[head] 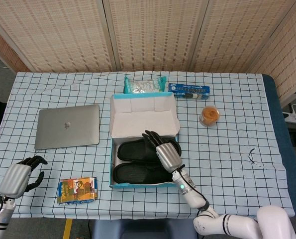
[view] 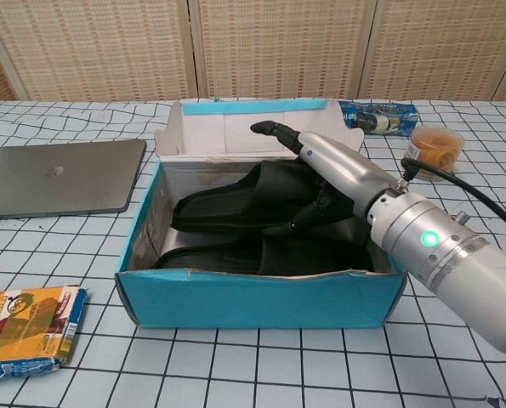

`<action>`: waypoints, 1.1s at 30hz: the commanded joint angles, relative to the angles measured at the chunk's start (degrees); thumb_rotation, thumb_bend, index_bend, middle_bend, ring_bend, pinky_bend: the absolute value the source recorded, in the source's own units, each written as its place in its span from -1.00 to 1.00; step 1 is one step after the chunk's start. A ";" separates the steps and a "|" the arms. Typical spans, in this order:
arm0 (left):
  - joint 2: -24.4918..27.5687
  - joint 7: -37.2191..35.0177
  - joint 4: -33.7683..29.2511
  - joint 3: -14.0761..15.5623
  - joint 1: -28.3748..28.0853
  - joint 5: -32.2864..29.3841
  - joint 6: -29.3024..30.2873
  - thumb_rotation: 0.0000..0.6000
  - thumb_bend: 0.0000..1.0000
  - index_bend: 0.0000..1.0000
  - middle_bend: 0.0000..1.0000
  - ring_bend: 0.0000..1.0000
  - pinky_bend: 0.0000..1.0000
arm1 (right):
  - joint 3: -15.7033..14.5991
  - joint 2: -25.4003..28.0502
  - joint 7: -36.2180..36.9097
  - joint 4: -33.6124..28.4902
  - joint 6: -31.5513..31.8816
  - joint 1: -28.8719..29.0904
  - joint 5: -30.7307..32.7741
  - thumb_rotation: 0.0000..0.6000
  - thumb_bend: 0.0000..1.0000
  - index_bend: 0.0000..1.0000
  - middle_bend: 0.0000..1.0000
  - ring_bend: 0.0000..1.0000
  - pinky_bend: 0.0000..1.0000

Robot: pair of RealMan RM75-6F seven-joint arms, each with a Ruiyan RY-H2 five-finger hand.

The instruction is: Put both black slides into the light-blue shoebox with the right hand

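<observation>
The light-blue shoebox [head: 119, 185] sits at frame centre, its opening filled by two black slides [view: 235, 204] and the right hand [head: 166, 154] reaching in over the right wall. Its raised lid [head: 144, 115] blocks any approach from the top side. Close above it lie a clear packet [head: 144, 84] and a blue box [head: 188, 90]; a small orange tub [head: 209, 115] stands to the upper right. Bare checked cloth stretches across the right half (apart from a small dark item near the right edge). On the left, the laptop [head: 67, 126] and a colourful packet [head: 77, 190] leave a lane beside the box.
</observation>
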 commanded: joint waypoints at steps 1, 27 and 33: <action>0.01 0.00 0.03 0.03 0.07 0.20 0.25 1.00 -0.09 -0.22 -0.33 -0.24 0.19 | -1.10 -1.98 3.55 4.26 1.97 0.42 -3.05 1.00 -0.94 -1.00 -0.99 -1.00 -1.00; -0.12 0.44 0.02 0.08 -0.12 -0.08 -0.36 1.00 -0.09 -0.22 -0.33 -0.24 0.20 | -1.85 7.01 -11.18 -9.51 0.65 -0.58 -1.16 1.00 -1.00 -1.00 -0.88 -0.87 -0.70; -0.10 0.37 0.16 0.09 -0.08 -0.18 -0.39 1.00 -0.09 -0.22 -0.33 -0.24 0.19 | -3.43 10.21 -16.42 -14.65 4.45 -3.39 -1.89 1.00 -1.00 -1.00 -0.87 -1.00 -1.00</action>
